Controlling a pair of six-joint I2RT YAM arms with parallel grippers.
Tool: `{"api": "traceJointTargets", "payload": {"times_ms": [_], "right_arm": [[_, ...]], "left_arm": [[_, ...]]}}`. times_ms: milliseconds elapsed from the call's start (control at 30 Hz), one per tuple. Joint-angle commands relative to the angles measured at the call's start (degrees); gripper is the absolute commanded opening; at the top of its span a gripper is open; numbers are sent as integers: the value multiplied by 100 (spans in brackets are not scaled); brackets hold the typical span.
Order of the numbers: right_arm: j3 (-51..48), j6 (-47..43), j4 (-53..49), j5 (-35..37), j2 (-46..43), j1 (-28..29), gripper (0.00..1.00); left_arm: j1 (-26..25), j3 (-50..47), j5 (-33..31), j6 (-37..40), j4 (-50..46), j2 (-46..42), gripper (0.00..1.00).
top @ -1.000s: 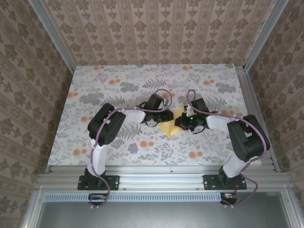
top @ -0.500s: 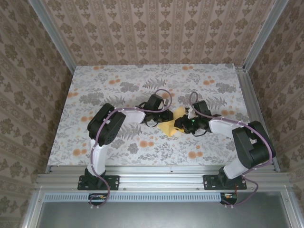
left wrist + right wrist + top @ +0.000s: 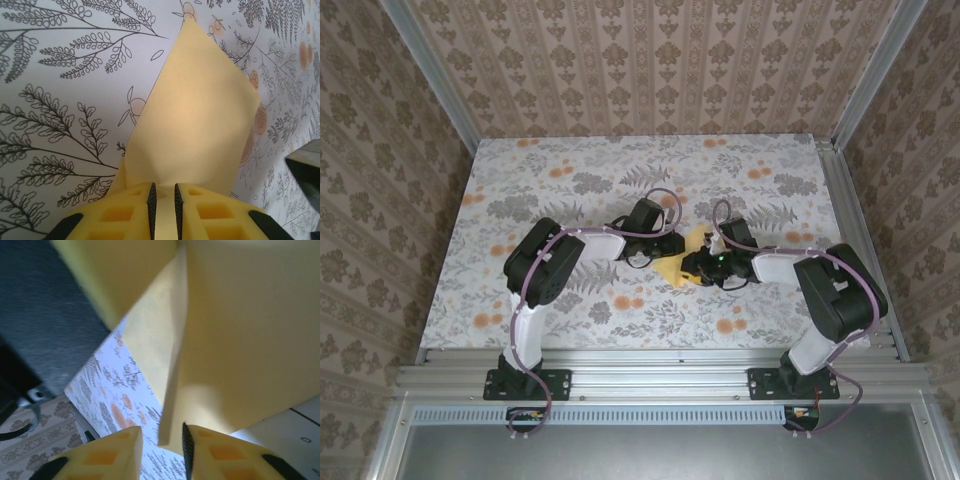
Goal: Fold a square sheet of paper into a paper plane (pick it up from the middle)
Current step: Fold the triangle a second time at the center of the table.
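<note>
The pale-yellow sheet of paper (image 3: 671,270) lies folded over at the table's middle, between the two grippers. In the left wrist view it rises as a folded panel (image 3: 200,115) with a pointed far corner. My left gripper (image 3: 163,189) is slightly open over its near part, and a strip of paper shows in the narrow gap between the pads. From above, that left gripper (image 3: 653,256) sits at the paper's left. My right gripper (image 3: 692,266) is at the paper's right. Its fingers stand open (image 3: 160,434), and a folded edge of the paper (image 3: 235,340) hangs down just inside the right-hand pad.
The floral tablecloth (image 3: 570,180) covers the table, with orange flower prints (image 3: 624,301) near the arms. Metal rails (image 3: 660,356) run along the front edge. The dark body of the left arm (image 3: 45,315) sits close at the right wrist view's upper left.
My right gripper has moved a little toward the table's front, at the paper's right edge. The left gripper has held still on the paper.
</note>
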Motion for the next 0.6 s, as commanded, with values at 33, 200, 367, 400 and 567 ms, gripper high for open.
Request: {"api": "traceJointTargets", "payload": {"times_ms": [33,200,367,400,567], "right_arm": [[194,-225,-247,66,99,26,22],[253,-507,-576,250,124,-36,10],[362,-819,-887,400,228,-67,6],[376,-863,-929,421,246,-82,5],[471,-1134,-1219,606,301,-98,4]], "left_arm": [[37,-333,-241,84,-809,391,21],[36,-355,-240,127,-844,400,21],[30,-402,-246,142,-835,418,21],[36,-403,-250,147,-837,422,21],[38,-398,-251,163,-856,453,21]]}}
